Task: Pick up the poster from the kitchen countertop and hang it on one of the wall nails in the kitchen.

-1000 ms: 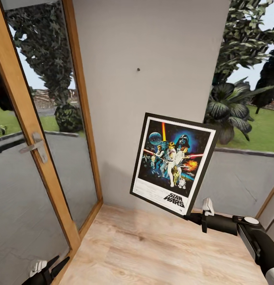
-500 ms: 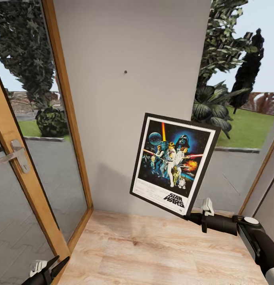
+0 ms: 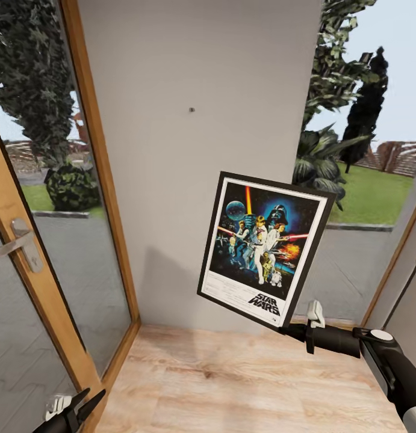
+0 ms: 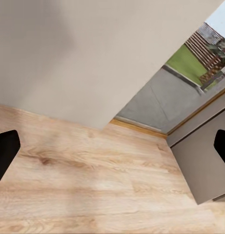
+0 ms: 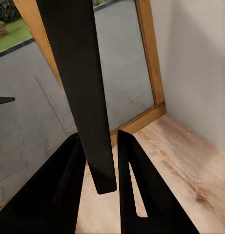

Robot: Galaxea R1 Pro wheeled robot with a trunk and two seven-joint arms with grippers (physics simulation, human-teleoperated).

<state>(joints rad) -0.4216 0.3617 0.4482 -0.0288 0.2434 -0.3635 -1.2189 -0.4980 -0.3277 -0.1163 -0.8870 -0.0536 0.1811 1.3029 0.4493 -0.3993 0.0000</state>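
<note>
1. Head view: the right gripper (image 3: 290, 328) clamps the poster (image 3: 263, 248) by its five-o'clock corner, tilted; the wall nail (image 3: 191, 110) sits at eleven o'clock from it, well apart.
2. Left wrist view: the left gripper (image 4: 112, 151) is spread apart over the wooden floor (image 4: 92, 185), holding nothing.
3. Right wrist view: fingers (image 5: 136, 190) pinch the frame edge-on; such a corner hold risks the poster pivoting or slipping during hanging.

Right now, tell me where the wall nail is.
In the head view the wall nail sticks out of the pale-grey wall between the glass door and the window, above and to the left of the poster held by the right gripper.
</note>
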